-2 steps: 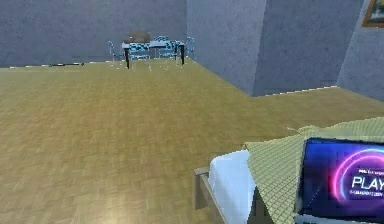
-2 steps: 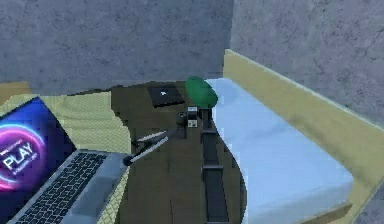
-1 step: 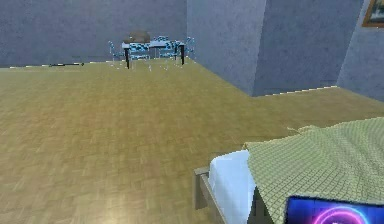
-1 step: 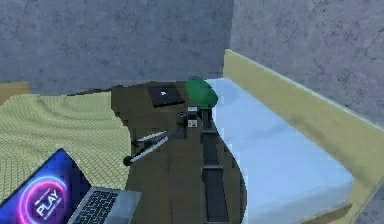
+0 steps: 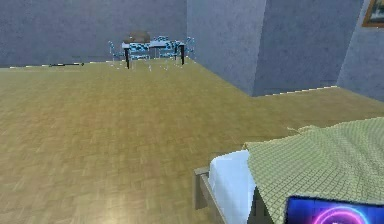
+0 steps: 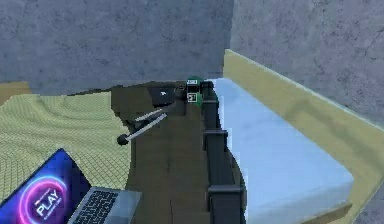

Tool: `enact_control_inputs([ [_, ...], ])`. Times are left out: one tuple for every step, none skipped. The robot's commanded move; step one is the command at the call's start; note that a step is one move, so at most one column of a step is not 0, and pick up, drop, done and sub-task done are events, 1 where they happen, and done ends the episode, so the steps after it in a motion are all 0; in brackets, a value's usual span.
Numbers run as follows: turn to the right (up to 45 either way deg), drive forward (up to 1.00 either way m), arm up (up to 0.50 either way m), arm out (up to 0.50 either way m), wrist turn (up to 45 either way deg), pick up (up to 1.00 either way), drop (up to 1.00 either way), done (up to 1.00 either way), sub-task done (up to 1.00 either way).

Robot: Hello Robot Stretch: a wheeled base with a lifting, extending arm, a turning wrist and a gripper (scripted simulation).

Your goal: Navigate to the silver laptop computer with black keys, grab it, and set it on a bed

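Note:
A silver laptop (image 6: 75, 195) with dark keys lies open on the bed's yellow-green blanket (image 6: 50, 130), at the arm side view's bottom left; its screen glows purple and pink. That screen (image 5: 335, 212) also shows at the forward view's bottom edge, on the bed (image 5: 330, 155). The dark arm (image 6: 215, 160) rises over the bed. Its gripper (image 6: 135, 132) points down-left, up and to the right of the laptop and apart from it. It holds nothing: mostly a dark area lies behind the fingers.
The white mattress (image 6: 270, 140) and light wooden frame (image 6: 300, 100) run along a grey wall. Wide wooden floor (image 5: 110, 130) stretches ahead to a table with chairs (image 5: 150, 48) at the far wall. A blue-grey wall corner (image 5: 255, 55) juts out to the right of the middle.

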Motion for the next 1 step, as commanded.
enact_control_inputs([
  [0.0,0.00,0.00,-0.08,0.0,0.00,0.00,0.00,0.00],
])
